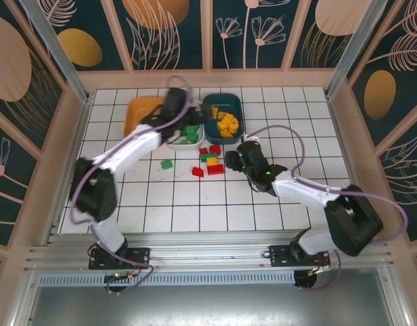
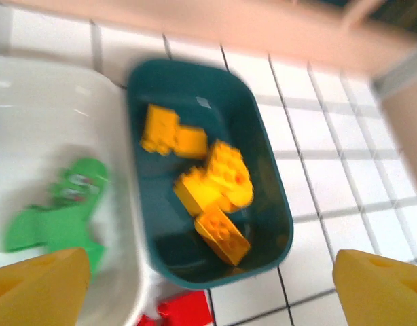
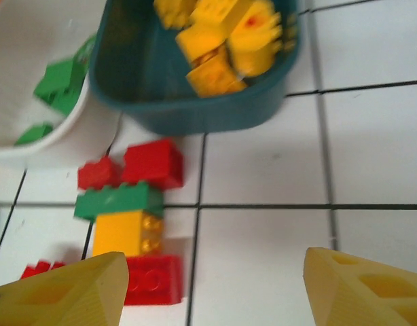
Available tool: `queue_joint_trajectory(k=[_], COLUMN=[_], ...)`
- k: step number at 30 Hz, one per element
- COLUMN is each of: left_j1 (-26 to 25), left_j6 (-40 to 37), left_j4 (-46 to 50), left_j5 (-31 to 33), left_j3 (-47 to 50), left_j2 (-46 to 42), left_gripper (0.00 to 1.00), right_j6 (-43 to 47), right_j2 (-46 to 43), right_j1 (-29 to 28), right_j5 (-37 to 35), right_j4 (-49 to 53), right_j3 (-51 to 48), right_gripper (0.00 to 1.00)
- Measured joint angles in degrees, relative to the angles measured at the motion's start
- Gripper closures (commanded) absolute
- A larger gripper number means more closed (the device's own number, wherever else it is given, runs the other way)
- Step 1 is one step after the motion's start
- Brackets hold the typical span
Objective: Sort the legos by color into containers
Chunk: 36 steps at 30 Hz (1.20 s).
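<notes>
Left gripper [image 2: 208,295] is at top centre of the overhead view, over the white tray [image 2: 39,102]. We see its jaws spread wide, nothing between them. Right gripper [image 3: 215,295] sits right of centre, just beside the loose pile. Its jaws are apart too and it holds nothing.

Trays line the upper edge of the tiled table [image 1: 276,197]: orange tray [image 1: 139,109] left, white tray middle, teal tray [image 2: 263,156] right. White and teal sit side by side; we can't tell if the rims touch.

Yellow bricks [image 2: 219,187], a handful, are bunched mid teal tray. Green bricks [image 2: 59,217] lie in the white tray. The left wrist view is blurred, so we can't count them.

Unsorted on the tiles just below the teal tray:
- four red bricks [image 3: 153,163], two at the top of the pile and two at the bottom
- one green brick [image 3: 119,202] between them, with a yellow brick [image 3: 127,232] directly under it and touching

One lone green brick [image 1: 167,164] lies apart, left of that pile, below the white tray
</notes>
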<state>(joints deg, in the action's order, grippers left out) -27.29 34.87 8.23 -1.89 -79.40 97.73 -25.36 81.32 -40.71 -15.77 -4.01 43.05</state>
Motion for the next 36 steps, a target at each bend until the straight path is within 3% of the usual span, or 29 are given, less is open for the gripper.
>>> queue_joint_trajectory(k=[3,5,11,16,27,36], left_j1=[8.5,11.5,10.5,10.5,10.5,10.5], left_j6=[3.9,5.5,7.4,7.4,7.7,7.7], left_j4=[-5.6,-7.0,-5.2,-5.6,-6.7,-6.7], left_j5=[-0.6,0.0,1.2,2.7,1.7,1.6], left_j3=[14.9,23.7,41.0,42.3,42.3,42.3], left_j2=[-10.6,-15.4,-28.0,-34.9,-32.8,-32.8], left_gripper=[0.02,0.01,0.02,0.02,0.02,0.02], right_j6=[0.2,0.7,1.1,1.5,1.5,1.2], right_j2=[5.7,9.0,15.5,17.2,23.5,25.9], right_j1=[-3.2,-4.3,-4.7,-5.0,-5.4,-5.5], right_j5=[0.4,0.6,1.0,2.8,3.6,2.3], right_j4=[0.6,1.5,3.5,4.4,5.5,5.9], right_j3=[3.2,5.6,10.2,10.9,14.0,16.0], right_gripper=[0.28,0.26,0.18,0.15,0.19,0.39])
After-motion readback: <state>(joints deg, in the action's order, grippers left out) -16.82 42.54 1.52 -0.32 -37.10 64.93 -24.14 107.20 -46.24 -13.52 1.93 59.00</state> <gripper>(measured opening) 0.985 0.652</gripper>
